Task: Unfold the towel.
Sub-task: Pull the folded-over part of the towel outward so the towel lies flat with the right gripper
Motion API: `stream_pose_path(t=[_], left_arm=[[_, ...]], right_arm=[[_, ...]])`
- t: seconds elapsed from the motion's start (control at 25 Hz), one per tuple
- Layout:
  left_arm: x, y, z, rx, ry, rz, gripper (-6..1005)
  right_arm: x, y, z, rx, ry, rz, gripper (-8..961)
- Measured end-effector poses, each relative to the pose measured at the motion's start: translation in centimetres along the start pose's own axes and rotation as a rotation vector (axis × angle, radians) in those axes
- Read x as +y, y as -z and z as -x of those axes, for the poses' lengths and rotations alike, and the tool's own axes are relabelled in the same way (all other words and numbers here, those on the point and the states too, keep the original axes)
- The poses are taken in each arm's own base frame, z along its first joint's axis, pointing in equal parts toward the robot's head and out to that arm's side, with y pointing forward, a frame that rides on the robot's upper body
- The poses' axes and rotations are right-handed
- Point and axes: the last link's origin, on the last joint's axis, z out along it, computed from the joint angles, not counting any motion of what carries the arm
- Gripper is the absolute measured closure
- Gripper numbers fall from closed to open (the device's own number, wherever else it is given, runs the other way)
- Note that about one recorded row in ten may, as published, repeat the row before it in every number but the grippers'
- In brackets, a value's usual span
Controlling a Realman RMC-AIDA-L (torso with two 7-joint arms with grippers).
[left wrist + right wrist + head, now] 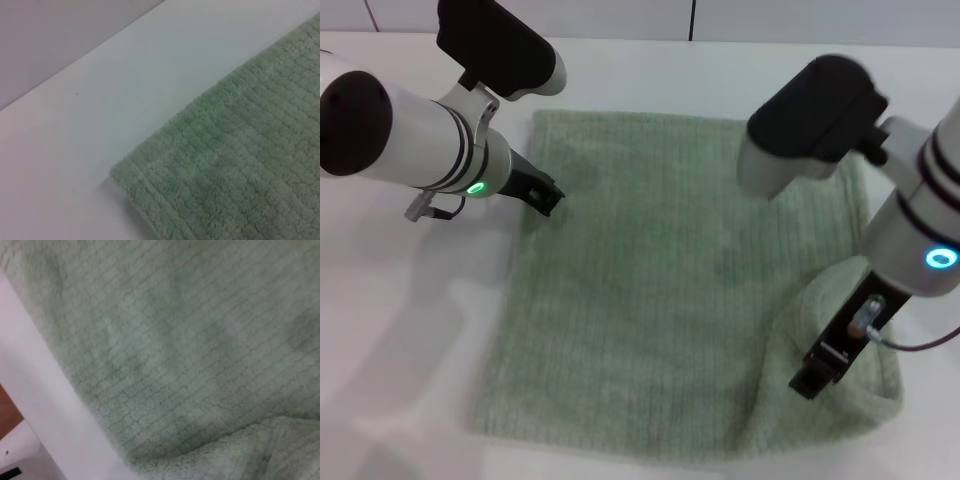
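Note:
The pale sage-green towel (650, 290) lies spread on the white table, mostly flat. Its near right corner is bunched into a raised fold (840, 400). My left gripper (545, 193) hovers at the towel's left edge near the far left corner. My right gripper (820, 372) is low over the bunched fold at the near right. The left wrist view shows a towel corner (225, 165) on the bare table. The right wrist view is filled with ribbed towel (175, 340) with a fold at one corner.
The white table (400, 340) extends left of and in front of the towel. A wall with dark seams (693, 18) runs behind the table. The table edge shows in the right wrist view (45, 405).

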Motion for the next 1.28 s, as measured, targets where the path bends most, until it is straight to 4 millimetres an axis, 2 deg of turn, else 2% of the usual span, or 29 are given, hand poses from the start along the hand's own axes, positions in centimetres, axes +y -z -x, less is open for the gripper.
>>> stream_pose_path(t=[0.08,0.24,0.4,0.48,0.68,1.04,1.28], left_arm=[[0.0,0.0,0.0,0.000,0.000,0.000,1000],[0.0,0.0,-0.1,0.004,-0.002,-0.002,1000],[-0.1,0.0,-0.2,0.006,-0.004,-0.003,1000],[-0.1,0.0,-0.2,0.007,-0.004,-0.003,1000],[0.0,0.0,-0.2,0.007,-0.004,-0.003,1000],[-0.2,0.1,-0.1,0.004,-0.009,-0.006,1001],[-0.3,0.2,-0.4,0.008,-0.015,-0.007,1001]], right_arm=[[0.2,1.3,0.2,-0.050,0.013,-0.015,414],[0.4,1.7,0.6,-0.102,0.024,-0.028,410],[-0.4,0.2,1.6,-0.104,0.011,-0.027,406],[-1.0,-1.4,2.5,-0.077,0.010,-0.030,405],[-1.4,-2.1,2.9,-0.043,0.013,-0.035,400],[-1.4,-1.6,1.3,0.069,-0.029,-0.008,392],[-1.0,0.0,-0.4,0.072,-0.047,0.001,387]])
